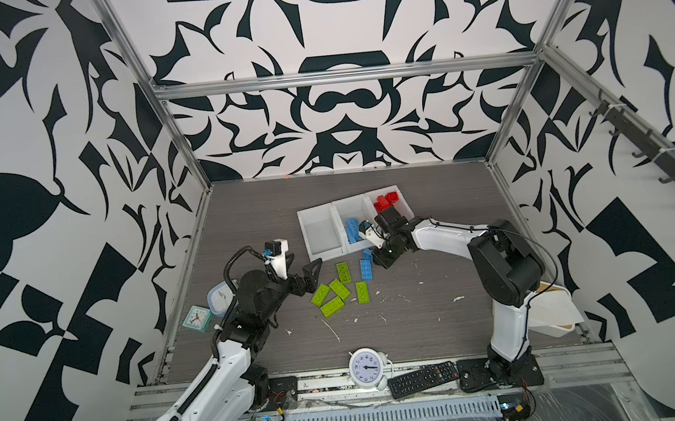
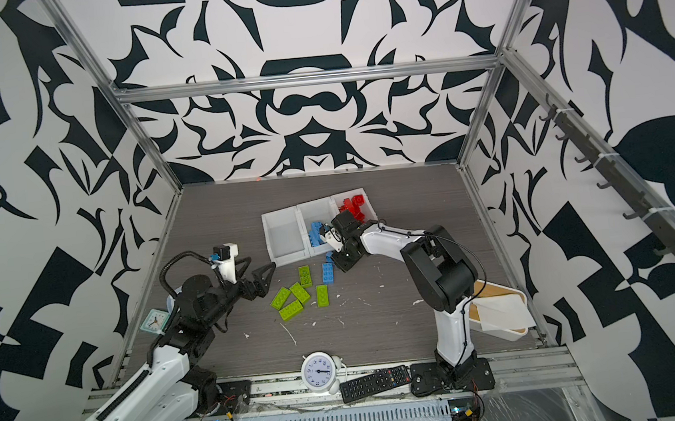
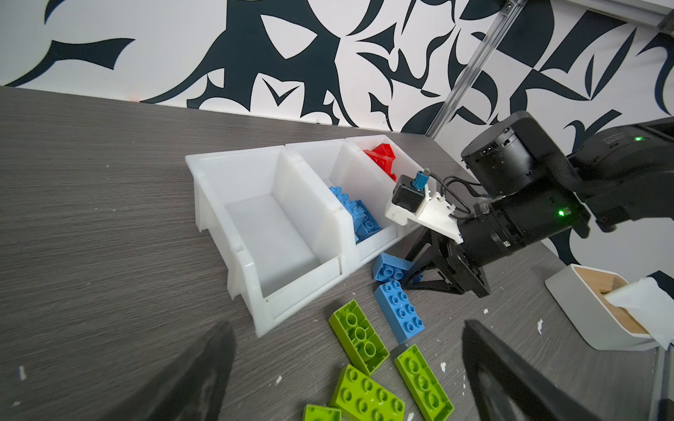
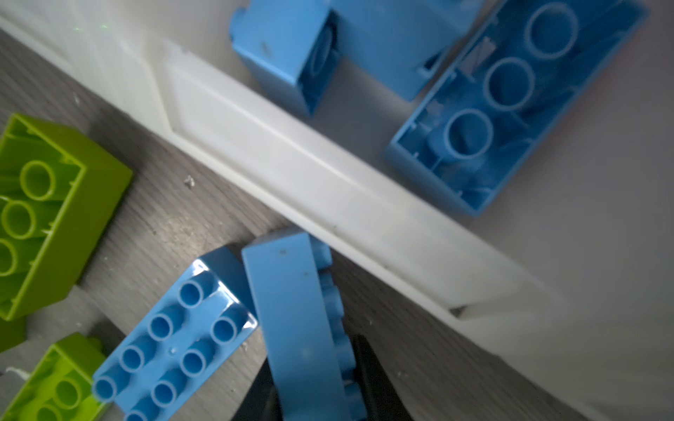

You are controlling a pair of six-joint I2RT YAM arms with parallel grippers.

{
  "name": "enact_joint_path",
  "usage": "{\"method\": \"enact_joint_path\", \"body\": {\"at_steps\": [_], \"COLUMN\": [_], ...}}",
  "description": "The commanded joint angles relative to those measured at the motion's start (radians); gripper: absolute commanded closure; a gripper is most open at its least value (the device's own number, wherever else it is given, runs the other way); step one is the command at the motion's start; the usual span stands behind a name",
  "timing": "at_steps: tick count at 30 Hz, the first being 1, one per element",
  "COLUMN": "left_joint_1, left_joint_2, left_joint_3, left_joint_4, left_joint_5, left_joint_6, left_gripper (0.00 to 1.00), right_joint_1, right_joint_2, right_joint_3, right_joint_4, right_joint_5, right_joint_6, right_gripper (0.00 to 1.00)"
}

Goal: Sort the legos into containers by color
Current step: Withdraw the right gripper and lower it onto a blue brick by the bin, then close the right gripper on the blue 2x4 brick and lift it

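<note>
Right end effector (image 1: 375, 259) is down at the surface (image 1: 420, 316), clamped on a light-blue brick (image 4: 302, 328) that stands on its long side, studs turned toward one finger. In the right wrist view we see dark fingers on either side of it. Just beyond the tips runs the front wall of the middle bin (image 4: 291, 171) in the row of three joined white bins (image 1: 314, 210). That bin holds more blue bricks (image 1: 352, 232), and the bin beside the end effector's wrist holds the red pieces (image 1: 385, 204). A second light-blue brick (image 4: 171, 346) lies flat, studs up, against the clamped one. Left end effector (image 1: 307, 280) hangs above the surface with its fingers spread wide apart. Five lime-green bricks (image 1: 339, 288) lie loose just ahead of its tips, between the two end effectors, some studs up and some hollow side up.
</note>
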Motion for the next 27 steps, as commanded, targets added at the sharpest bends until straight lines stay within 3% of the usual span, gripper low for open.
{"method": "enact_joint_path", "body": {"at_steps": [1, 12, 20, 27], "left_joint_1": [-0.002, -0.001, -0.002, -0.002], "left_joint_2": [-0.013, -0.011, -0.016, 0.003], "left_joint_3": [-0.007, -0.007, -0.006, -0.006], "left_joint_4": [-0.002, -0.002, -0.002, 0.007], "left_joint_5": [0.0, -0.004, 0.0, 0.005], "left_joint_6": [0.002, 0.003, 0.0, -0.004], "left_gripper": [0.0, 0.0, 0.0, 0.0], "right_joint_1": [0.004, 0.019, 0.03, 0.029], "right_joint_2": [-0.059, -0.202, -0.452, -0.545], "right_joint_3": [-0.005, -0.156, -0.283, -0.194], "right_joint_4": [0.006, 0.024, -0.023, -0.08], "right_joint_5": [0.025, 0.046, -0.006, 0.089], "right_joint_6": [0.005, 0.05, 0.206, 0.31], "right_gripper": [0.71, 0.79, 0.81, 0.82]}}
